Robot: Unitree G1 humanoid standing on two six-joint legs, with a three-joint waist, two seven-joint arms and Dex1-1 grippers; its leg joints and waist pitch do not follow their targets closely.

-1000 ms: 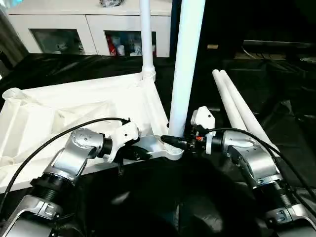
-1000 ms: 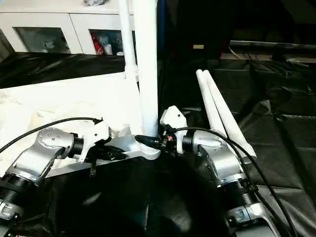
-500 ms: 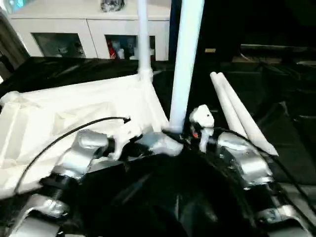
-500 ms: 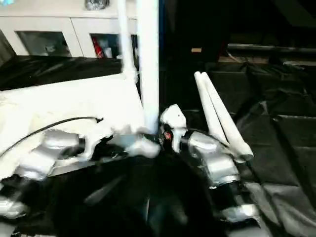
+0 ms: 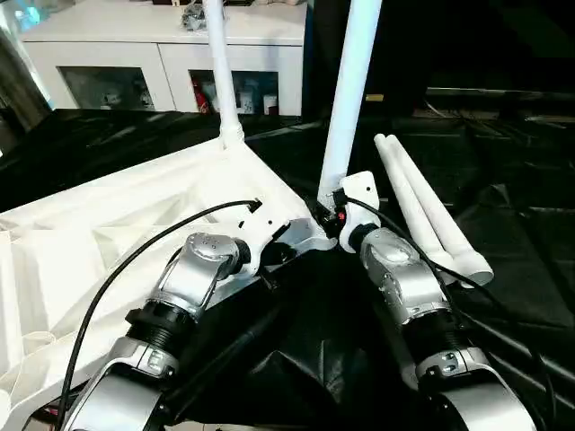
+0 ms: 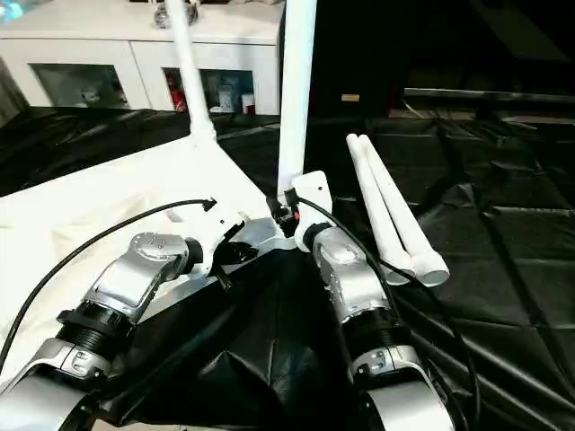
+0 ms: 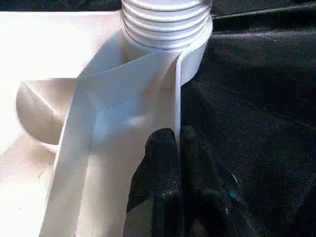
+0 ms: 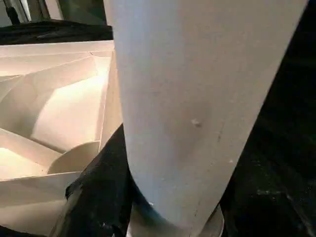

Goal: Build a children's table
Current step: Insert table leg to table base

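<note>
Black sheeting [image 5: 503, 269] is spread over the floor, and a white cabinet with glass doors [image 5: 171, 63] is seen at the back of the room. The overturned white table top [image 5: 117, 233] lies ribbed side up on the sheeting. Two legs are stood upright in its corner sockets: the far leg [image 5: 218, 72] and the near leg [image 5: 349, 99]. Two loose legs [image 5: 431, 211] lie side by side to the right. The left claw [image 7: 177, 148] is pinched shut on the table top's thin edge wall beside the near socket. The right claw [image 5: 331, 218] is closed around the base of the near leg.
</note>
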